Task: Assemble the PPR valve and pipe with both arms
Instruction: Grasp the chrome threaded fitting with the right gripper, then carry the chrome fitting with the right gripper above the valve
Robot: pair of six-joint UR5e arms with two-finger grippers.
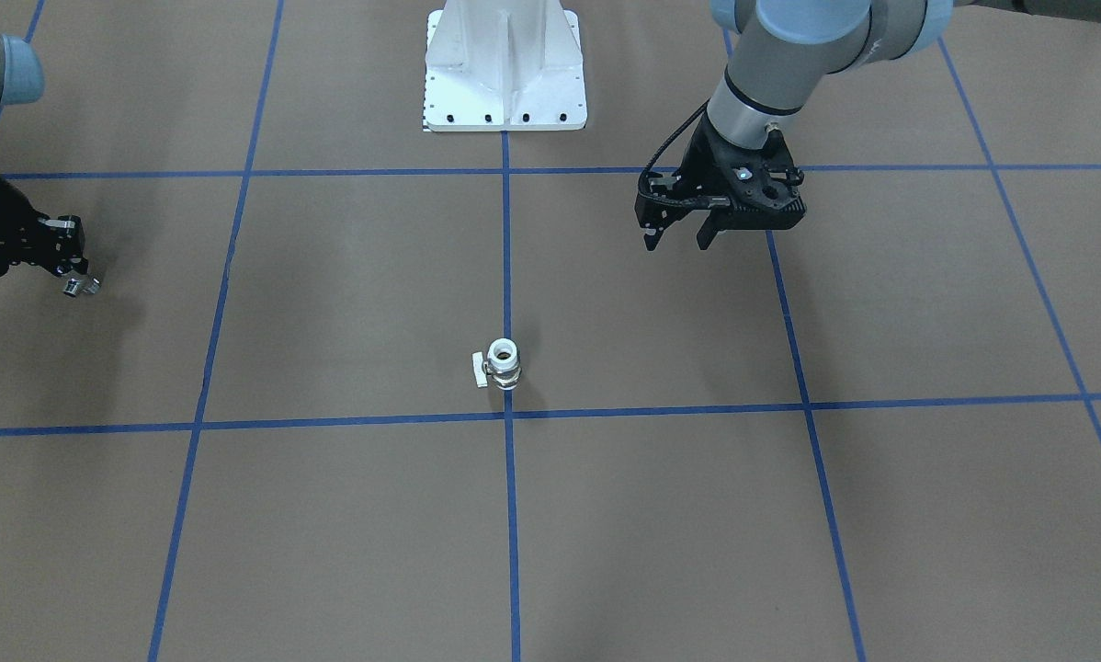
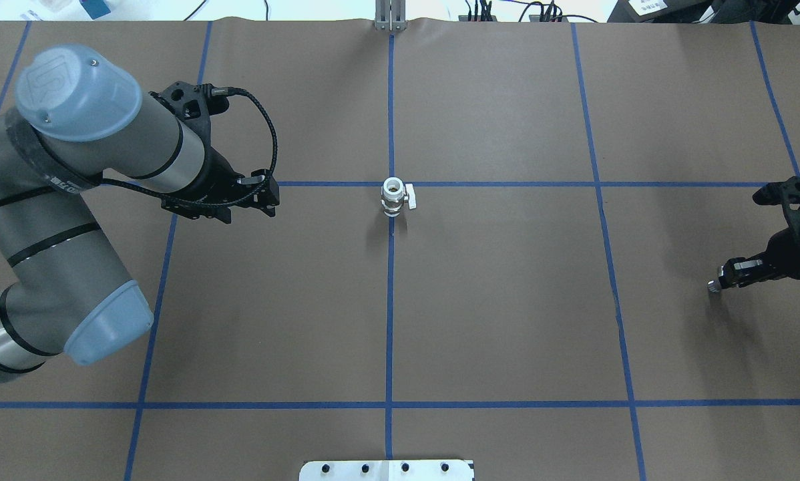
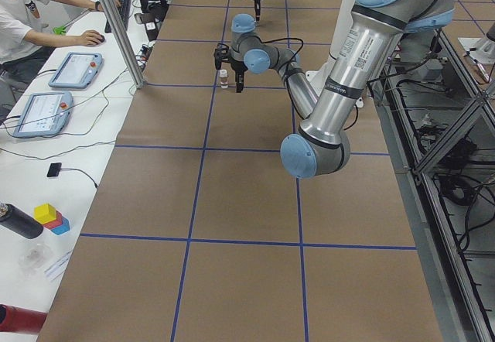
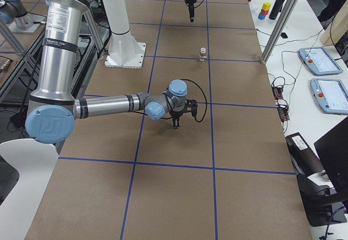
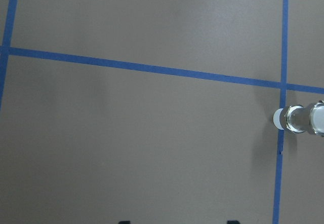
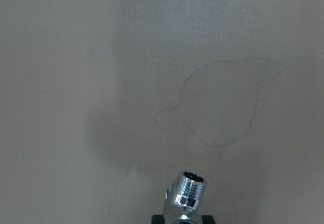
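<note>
The PPR valve [image 1: 503,363] stands upright on the centre blue line, white ring end up and its small white lever to one side; it also shows in the overhead view [image 2: 393,197] and at the right edge of the left wrist view [image 5: 301,120]. My left gripper [image 1: 677,241] is open and empty, hanging above the table well to the side of the valve [image 2: 266,200]. My right gripper [image 1: 73,276] is far off at the table's other side, shut on the pipe [image 1: 80,287], a small chrome threaded fitting [image 6: 186,193] held between the fingertips just above the paper [image 2: 712,286].
Brown paper with a blue tape grid [image 2: 390,300] covers the table. The robot's white base plate [image 1: 505,69] stands at the robot side. Operators' tablets [image 3: 73,67] and coloured blocks [image 3: 50,217] lie on a side table beyond the edge.
</note>
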